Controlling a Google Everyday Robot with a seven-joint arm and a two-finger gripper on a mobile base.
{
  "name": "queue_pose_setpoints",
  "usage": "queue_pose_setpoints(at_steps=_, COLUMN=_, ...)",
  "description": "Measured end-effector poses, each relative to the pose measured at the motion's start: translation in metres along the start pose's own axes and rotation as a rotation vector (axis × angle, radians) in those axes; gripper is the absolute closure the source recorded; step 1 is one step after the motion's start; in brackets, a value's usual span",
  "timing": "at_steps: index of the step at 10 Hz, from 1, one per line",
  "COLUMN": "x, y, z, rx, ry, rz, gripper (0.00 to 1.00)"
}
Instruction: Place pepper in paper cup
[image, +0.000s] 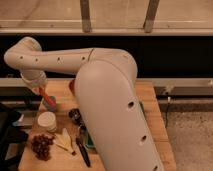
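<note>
**Pepper carried, cup not yet reached**

While the gripper (44, 96) pinches the slender red-orange pepper (46, 96) above the wooden table (152, 117), the camera view shows the short white paper cup (47, 121) just below, apparently empty. Lowering and release remain.
</note>
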Motion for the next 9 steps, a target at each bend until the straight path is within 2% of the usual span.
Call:
queue_pose_setpoints(at_steps=2, x=-0.004, y=0.013, z=0.021, rx=-0.070, ry=-0.018, rz=0.000, gripper=1.00)
queue_pose_setpoints(at_steps=4, x=-0.009, y=0.026, z=0.035, rx=-0.122, ry=-0.015, rz=-0.011, gripper=1.00)
queue_pose_setpoints(at_steps=7, x=-0.003, y=0.036, z=0.051, rx=-0.176, ry=0.007, rz=-0.001, gripper=1.00)
queue_pose_setpoints(at_steps=9, x=0.005, y=0.040, z=0.055, rx=-0.193, ry=0.025, rz=0.015, gripper=1.00)
